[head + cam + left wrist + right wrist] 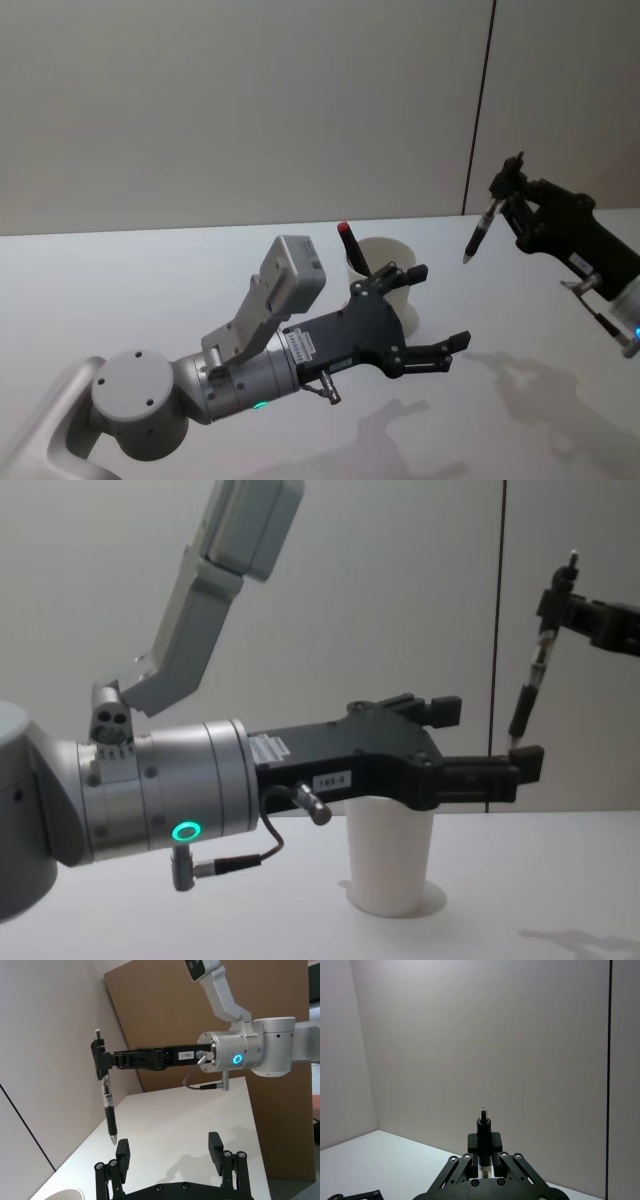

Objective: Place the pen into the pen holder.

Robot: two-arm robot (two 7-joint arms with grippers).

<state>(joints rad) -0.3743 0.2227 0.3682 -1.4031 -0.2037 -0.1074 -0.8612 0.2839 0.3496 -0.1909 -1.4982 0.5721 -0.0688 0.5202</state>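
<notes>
The pen holder (pixel 385 275), a white paper cup, stands upright on the pale worktop (pixel 150 290), with a red-tipped stick (pixel 346 240) leaning out of it. The left claw (pixel 432 312) hangs just in front of the pen holder, level with its rim, fingers spread apart and holding nothing. The right claw (pixel 508 188) is raised well to the right of the pen holder and higher than its rim, clamped on the upper end of the pen (pixel 482 230). The pen hangs tip down, slightly tilted, clear of the worktop.
</notes>
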